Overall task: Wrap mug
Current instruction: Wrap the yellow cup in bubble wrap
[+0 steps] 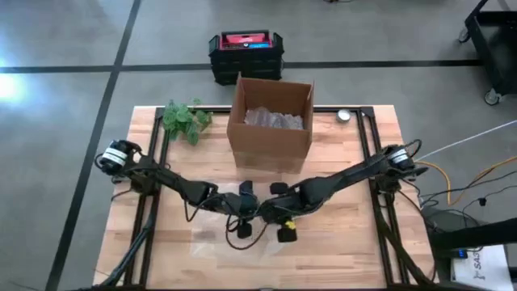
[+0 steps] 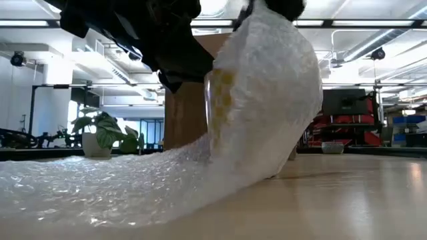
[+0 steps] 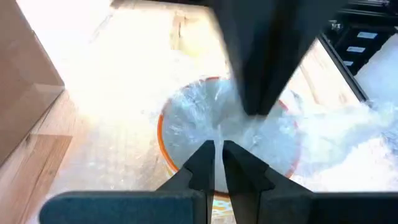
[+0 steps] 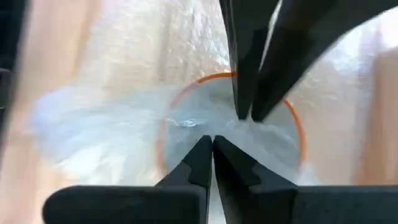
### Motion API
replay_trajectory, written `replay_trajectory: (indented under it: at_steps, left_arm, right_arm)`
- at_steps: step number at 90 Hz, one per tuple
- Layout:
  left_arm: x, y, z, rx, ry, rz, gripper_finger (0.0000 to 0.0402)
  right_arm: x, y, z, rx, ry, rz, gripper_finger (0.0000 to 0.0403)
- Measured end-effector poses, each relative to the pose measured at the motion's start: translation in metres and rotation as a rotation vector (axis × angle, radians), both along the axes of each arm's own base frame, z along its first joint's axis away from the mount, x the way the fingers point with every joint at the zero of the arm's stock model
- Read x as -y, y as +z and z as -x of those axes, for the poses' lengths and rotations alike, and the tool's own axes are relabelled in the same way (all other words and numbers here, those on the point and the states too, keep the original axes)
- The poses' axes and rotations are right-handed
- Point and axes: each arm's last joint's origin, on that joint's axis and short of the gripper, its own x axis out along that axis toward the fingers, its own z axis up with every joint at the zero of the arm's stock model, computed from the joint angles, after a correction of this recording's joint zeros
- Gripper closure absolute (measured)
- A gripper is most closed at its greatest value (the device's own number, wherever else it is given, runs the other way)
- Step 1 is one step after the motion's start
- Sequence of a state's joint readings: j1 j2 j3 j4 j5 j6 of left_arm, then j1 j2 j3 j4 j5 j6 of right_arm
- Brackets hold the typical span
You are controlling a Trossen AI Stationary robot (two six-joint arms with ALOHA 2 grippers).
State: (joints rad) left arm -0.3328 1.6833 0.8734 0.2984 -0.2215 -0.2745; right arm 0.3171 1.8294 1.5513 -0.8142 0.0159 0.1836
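Note:
A mug with an orange rim (image 3: 163, 124) (image 4: 297, 127) stands mouth up, swathed in clear bubble wrap (image 2: 267, 87); its yellowish wall (image 2: 220, 100) shows through. The wrap's loose tail (image 2: 100, 187) trails off the mug onto the table. Both grippers meet over the mug's mouth at the table's middle. My left gripper (image 3: 219, 155) (image 1: 246, 212) is shut on wrap, and so is my right gripper (image 4: 211, 146) (image 1: 273, 214). Each faces the other's fingertips across the mouth. My left gripper pinches the bubble wrap gathered over the mug's mouth (image 3: 214, 127) between its two fingertips, coming from above and pointing down into the opening. How many layers it has cannot be told. My right gripper pinches the gathered wrap at the middle of the mug's mouth (image 4: 198, 124) between its fingertips, also from above, opposite the left fingers (image 4: 245, 87). The wrap sags into the opening below it.
An open cardboard box (image 1: 271, 121) with wrap inside stands just behind the grippers. A green plant (image 1: 186, 120) sits at the far left, a small round object (image 1: 344, 115) at the far right. A black crate (image 1: 245, 52) stands on the floor beyond the table.

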Motion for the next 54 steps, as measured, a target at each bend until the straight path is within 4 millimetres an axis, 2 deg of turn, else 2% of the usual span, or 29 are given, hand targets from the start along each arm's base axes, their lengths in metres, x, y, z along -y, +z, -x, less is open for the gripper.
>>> replay_trajectory:
  at_steps: [8,19,38,54]
  left_arm:
    - [0.000,0.000,0.000,0.000,-0.001,0.001,0.0381]
    - [0.000,0.000,0.000,0.000,-0.001,0.001,0.0381]
    - [0.000,0.000,0.000,0.001,-0.002,0.002,0.0381]
    - [0.000,0.000,0.000,0.000,-0.002,0.005,0.0381]
  right_arm:
    - [-0.001,0.011,0.005,0.025,0.001,-0.018,0.0400]
    - [-0.004,0.014,0.001,0.062,0.023,-0.099,0.0400]
    - [-0.009,-0.017,-0.013,0.036,0.045,-0.112,0.0400]
    - [-0.001,-0.037,-0.020,-0.024,0.018,-0.092,0.0400]
